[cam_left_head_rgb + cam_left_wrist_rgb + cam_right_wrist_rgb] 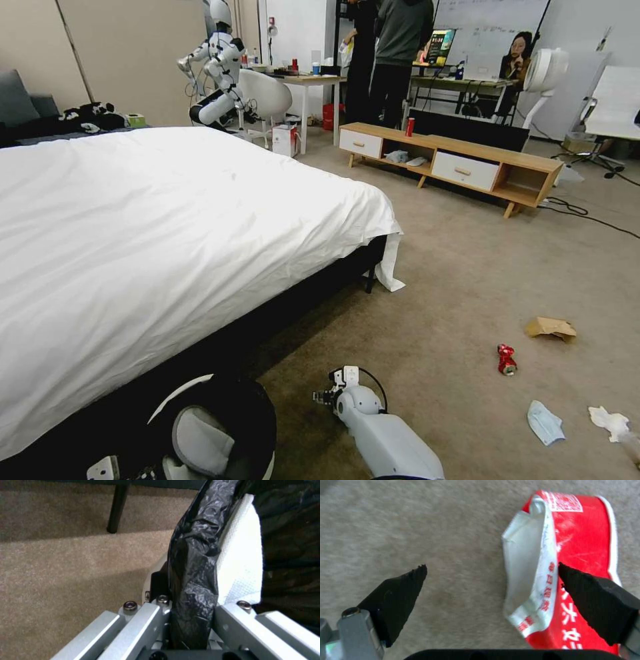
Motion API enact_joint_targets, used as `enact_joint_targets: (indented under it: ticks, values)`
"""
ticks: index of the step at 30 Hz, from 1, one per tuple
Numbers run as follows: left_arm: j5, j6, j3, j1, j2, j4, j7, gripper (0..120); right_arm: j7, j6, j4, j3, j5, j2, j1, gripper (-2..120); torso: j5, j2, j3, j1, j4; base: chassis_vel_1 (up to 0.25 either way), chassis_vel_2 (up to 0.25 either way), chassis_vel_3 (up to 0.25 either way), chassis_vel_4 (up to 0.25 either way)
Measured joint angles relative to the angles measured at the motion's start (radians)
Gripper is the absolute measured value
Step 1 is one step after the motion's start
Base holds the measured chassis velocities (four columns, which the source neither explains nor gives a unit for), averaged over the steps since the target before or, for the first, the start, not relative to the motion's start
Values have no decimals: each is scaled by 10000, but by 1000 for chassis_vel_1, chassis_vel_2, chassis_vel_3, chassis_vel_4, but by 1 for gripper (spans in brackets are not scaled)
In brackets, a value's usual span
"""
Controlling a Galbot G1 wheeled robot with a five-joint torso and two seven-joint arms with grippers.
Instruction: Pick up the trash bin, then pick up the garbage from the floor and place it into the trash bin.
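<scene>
The trash bin (pixel 227 407), white with a black bag lining, hangs at the bottom left beside the bed. My left gripper (pixel 201 602) is shut on its bag-covered rim (pixel 193 575). My right arm (pixel 373 427) points down at the carpet, and my right gripper (pixel 491 566) is open just above the floor. A red-white wrapper (pixel 580 555) lies flat under one of its fingertips (pixel 586 592), mostly to that side of the gap. More garbage lies on the carpet to the right: a crushed red can (pixel 507 359), a brown paper bag (pixel 551 328), a blue face mask (pixel 545 422) and a white tissue (pixel 608 421).
A white-sheeted bed (pixel 167 220) fills the left, its dark leg (pixel 369 280) near the corner. A low wooden cabinet (pixel 460 167) with an upright red can (pixel 409 127) stands at the back. Cables (pixel 587 213) run across the far right floor. Open carpet lies ahead.
</scene>
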Motion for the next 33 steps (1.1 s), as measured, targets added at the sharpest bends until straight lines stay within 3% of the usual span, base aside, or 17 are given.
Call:
enact_joint_targets:
  ticks: [14, 33]
  values:
    - [-56, 0, -14, -13, 31, 46, 11, 1, -736, 435, -1582, 970, -1058, -12, 537, 100, 0, 0, 0, 0, -2, 0, 0, 0, 0]
    - [-95, 0, -28, 47, 67, 58, 20, 1, -902, 441, -1541, 944, -1212, -24, 436, 100, 1, 0, 0, 0, -1, 0, 0, 0, 0]
